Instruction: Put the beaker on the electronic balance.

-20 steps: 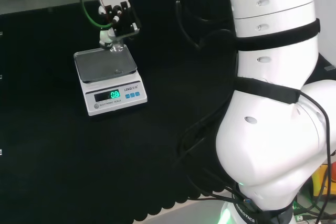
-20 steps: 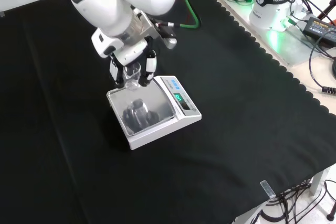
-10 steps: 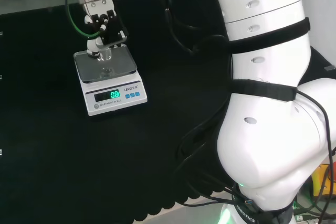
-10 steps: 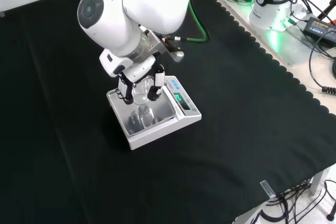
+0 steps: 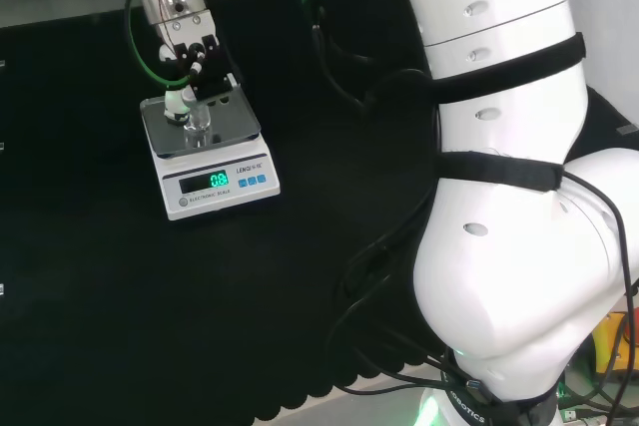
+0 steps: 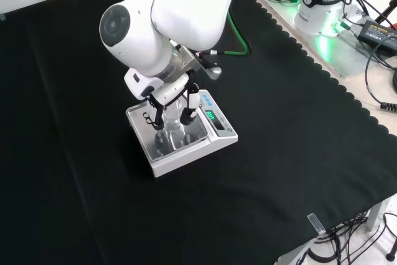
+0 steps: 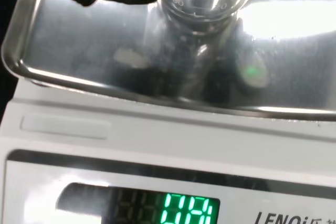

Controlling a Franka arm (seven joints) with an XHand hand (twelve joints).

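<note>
Hand curled round clear glass beaker, upright, directly above the electronic balance's steel pan; whether its base touches: cannot tell.

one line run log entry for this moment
phase: placing | hand: shut on beaker | beaker: upright over pan of electronic balance, contact with pan unclear | release: not yet
</note>
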